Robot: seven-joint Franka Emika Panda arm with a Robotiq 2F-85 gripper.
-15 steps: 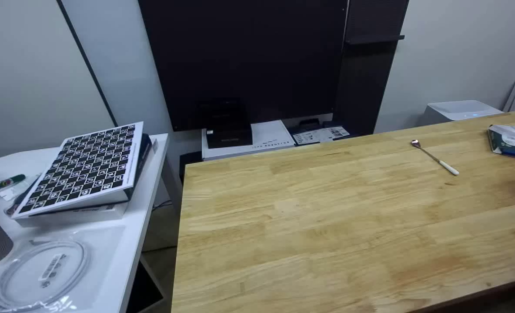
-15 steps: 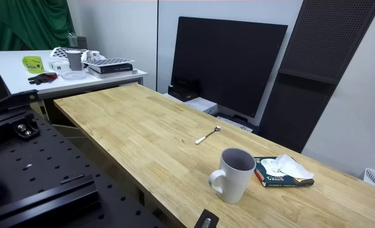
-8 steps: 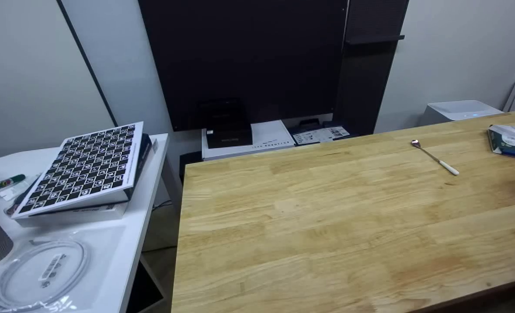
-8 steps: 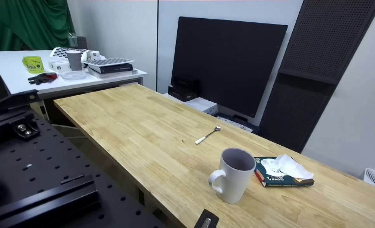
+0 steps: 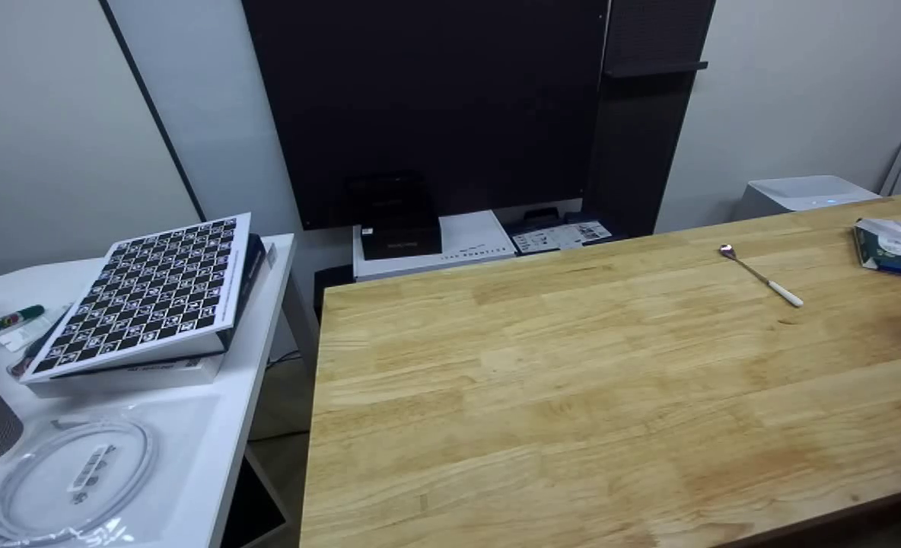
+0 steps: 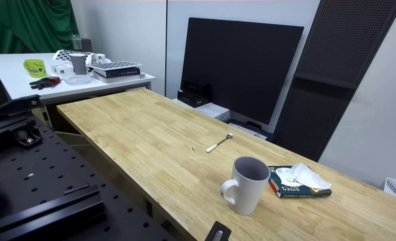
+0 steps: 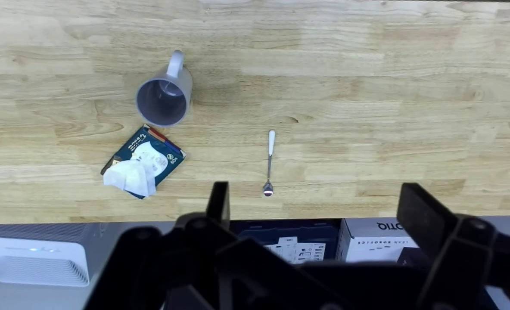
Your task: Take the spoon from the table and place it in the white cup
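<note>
While the slim, silvery, white-handled spoon (image 7: 270,154) lies flat, only the wrist view shows both black gripper (image 7: 314,200) fingers (image 7: 217,202): wide apart, empty.

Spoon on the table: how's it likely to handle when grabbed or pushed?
The spoon looks stiff, given its straight metallic stem. Its smooth-looking white handle may be slippery. Since it lies down on the table, it would probably slide or pivot if pushed, not tip.
</note>
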